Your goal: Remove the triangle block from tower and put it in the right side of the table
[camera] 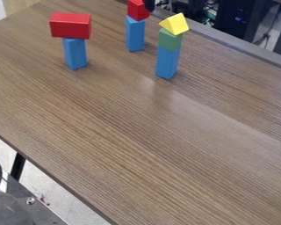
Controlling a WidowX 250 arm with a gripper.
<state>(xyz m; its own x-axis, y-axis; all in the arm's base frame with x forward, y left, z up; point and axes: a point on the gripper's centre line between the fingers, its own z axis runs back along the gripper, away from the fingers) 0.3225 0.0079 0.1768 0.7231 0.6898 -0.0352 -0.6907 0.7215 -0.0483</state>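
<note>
At the top edge, a small black part of the gripper (149, 5) shows beside the red block (137, 10) on the middle tower; whether they touch is unclear. The yellow triangle block (174, 24) rests tilted on a green block (170, 40), which stands on an upright blue block (167, 63). This tower is to the right of the gripper and nearer the camera.
A left tower has a wide red block (70, 26) on a blue block (75, 53). Another blue block (135, 34) supports the middle tower's red block. The wooden table (166, 145) extends right and forward; dark equipment (239, 19) stands beyond its far edge.
</note>
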